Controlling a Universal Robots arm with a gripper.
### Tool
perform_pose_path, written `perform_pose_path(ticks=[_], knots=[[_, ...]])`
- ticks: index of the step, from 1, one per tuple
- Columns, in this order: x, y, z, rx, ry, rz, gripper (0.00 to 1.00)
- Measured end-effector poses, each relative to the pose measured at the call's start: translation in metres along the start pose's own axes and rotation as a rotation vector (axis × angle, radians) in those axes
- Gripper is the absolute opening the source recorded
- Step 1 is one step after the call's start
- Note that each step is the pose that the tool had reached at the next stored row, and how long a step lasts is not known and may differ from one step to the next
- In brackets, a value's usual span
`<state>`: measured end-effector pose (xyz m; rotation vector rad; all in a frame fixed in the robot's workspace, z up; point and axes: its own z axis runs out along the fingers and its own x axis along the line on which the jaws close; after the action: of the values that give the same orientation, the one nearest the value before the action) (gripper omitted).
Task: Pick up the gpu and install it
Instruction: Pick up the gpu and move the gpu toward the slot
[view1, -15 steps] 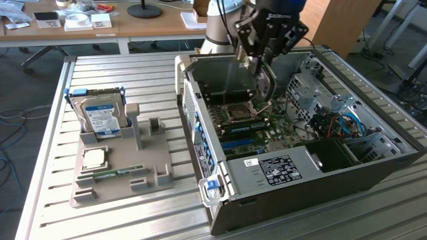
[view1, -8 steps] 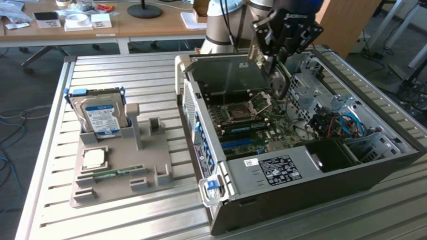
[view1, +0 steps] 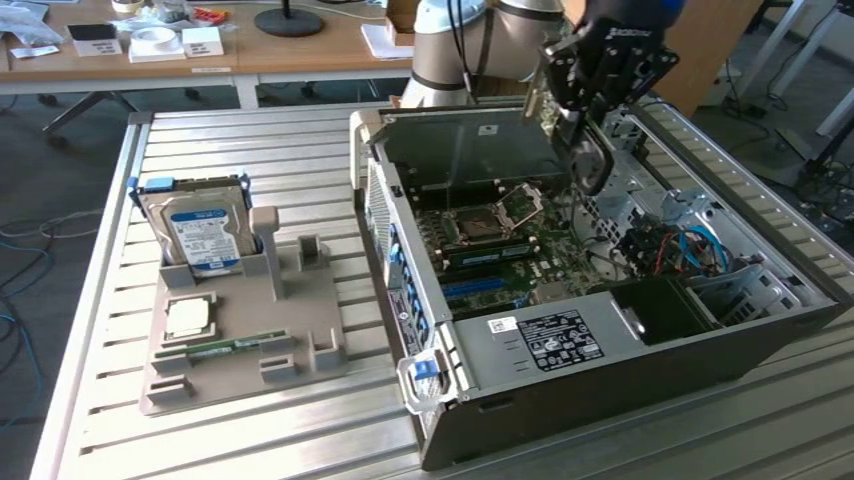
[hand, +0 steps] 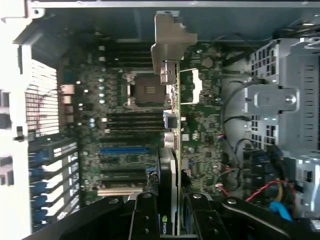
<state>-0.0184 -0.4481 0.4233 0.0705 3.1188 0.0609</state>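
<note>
Above the open computer case (view1: 627, 350), over its motherboard (hand: 200, 150), I can see the gpu (hand: 170, 165) held clear of the board and not seated in any slot. From the wrist view I look down on its thin edge: black face, green board edge and the grey-tan metal end bracket (hand: 170, 45) at the end away from the fingers, reaching toward one wall of the case. My gripper (hand: 172, 220) is pinching the card, one black finger (hand: 145, 217) pressed on each flat side. Under the card, inside the case, lie the empty CPU socket (hand: 145, 90) and, beside it, a blue expansion slot (hand: 122, 149) among black ones. At the case's far inner side from those slots I make out the metal drive cage (hand: 285, 100) and a bundle of red and blue cables (view1: 687, 250). Outside the case, on the exterior view's left of it, a grey holder tray (view1: 234, 370) carries the silver hard drive (view1: 200, 235) standing upright, a processor chip (view1: 187, 318) and a green RAM stick (view1: 220, 348). Case and tray both rest on the slatted metal table (view1: 667, 440).
</note>
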Motion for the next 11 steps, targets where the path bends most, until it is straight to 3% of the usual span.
perform_pose_path(ticks=[11], knots=[[-0.050, 0.0023, 0.0012, -0.0001, 0.0006, 0.000, 0.27]])
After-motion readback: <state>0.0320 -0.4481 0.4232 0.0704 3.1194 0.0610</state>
